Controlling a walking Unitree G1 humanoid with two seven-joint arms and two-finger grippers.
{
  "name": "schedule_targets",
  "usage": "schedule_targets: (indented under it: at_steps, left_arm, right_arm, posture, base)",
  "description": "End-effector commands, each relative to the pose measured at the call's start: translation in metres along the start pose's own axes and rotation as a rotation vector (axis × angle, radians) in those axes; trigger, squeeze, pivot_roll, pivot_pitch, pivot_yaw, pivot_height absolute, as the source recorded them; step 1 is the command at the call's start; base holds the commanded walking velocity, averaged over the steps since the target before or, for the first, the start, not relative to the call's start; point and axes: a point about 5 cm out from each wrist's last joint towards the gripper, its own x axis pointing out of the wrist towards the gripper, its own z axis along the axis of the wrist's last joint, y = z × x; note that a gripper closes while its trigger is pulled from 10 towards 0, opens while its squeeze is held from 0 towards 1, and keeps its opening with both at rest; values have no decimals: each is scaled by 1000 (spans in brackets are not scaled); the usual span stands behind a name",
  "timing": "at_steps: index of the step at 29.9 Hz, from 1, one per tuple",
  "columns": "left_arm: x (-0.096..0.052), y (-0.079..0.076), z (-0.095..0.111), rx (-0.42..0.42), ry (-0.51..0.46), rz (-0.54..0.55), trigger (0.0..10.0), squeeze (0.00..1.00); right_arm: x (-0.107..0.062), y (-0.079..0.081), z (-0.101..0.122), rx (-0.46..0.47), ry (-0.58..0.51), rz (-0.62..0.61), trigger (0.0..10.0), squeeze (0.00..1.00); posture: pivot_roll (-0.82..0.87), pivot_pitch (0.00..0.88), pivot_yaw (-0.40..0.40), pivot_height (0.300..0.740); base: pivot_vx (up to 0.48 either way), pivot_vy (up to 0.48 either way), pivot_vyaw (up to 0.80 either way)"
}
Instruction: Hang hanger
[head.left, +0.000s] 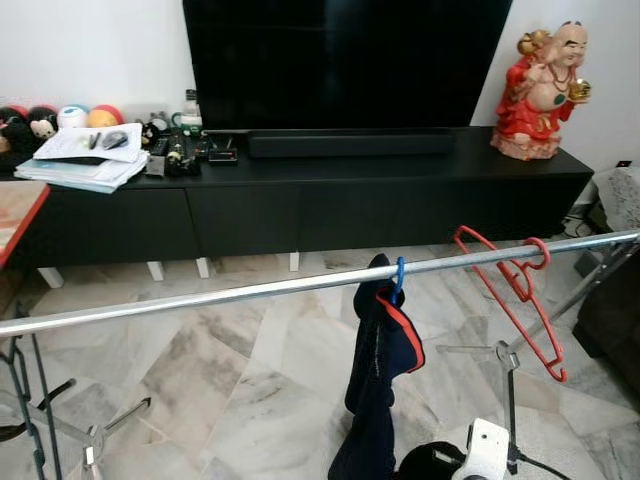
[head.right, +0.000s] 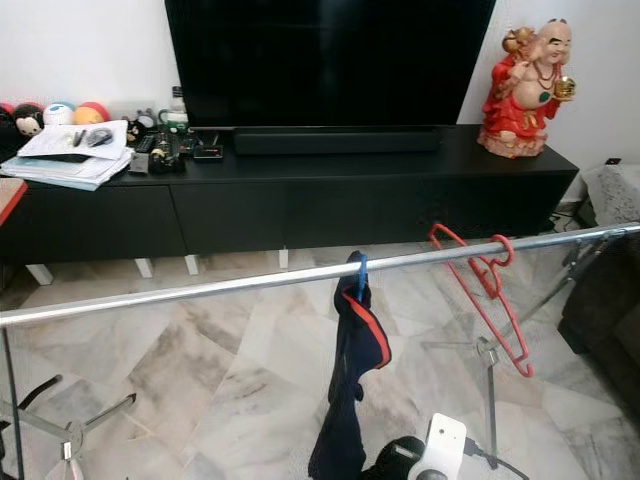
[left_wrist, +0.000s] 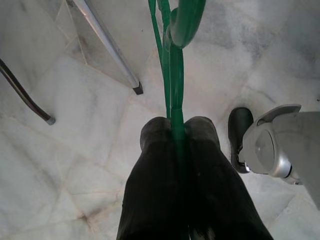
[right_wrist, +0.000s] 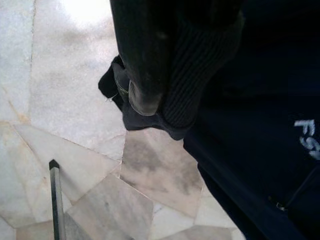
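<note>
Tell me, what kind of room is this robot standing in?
Most likely a home living room used for drying laundry: a large television stands on a long black cabinet, a red figurine sits beside it, and a metal clothes rail carries a dark garment.

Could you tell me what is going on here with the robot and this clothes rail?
The robot stands at a metal clothes rail in front of a black TV cabinet. Its left gripper is shut on a green hanger held low above the marble floor, not yet on the rail. Its right gripper is beside the dark garment hanging from a blue hook on the rail. A red hanger already hangs further right.
</note>
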Motion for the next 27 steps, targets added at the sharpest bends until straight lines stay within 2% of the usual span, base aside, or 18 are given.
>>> schedule_targets:
  at_steps: [1,9,16,21,27]
  left_arm:
    - [-1,-3,-8,15,33,-5,10000,0]
    - [-2,-5,-14,5,52,-5,10000,0]
    - [-7,-2,-30,-12,85,-4,10000,0]
    - [-8,-11,-37,-8,97,-15,10000,0]
    - [-7,-26,-33,7,88,-35,10000,0]
  right_arm:
    - [1,-2,4,11,-14,-11,10000,0]
    - [0,-8,3,7,-7,-15,10000,0]
    - [0,-14,0,-14,-4,-18,10000,0]
    - [-1,-16,-1,-16,-8,-17,10000,0]
    - [-1,-16,-3,-11,-5,-22,10000,0]
  posture:
    - [189,0,-6,740]
    - [213,0,-34,740]
    - [204,0,-43,740]
    - [192,0,-40,740]
    - [186,0,-32,740]
  base:
    - [-285,0,0]
    - [-287,0,0]
    - [-291,0,0]
    - [-289,0,0]
    - [-291,0,0]
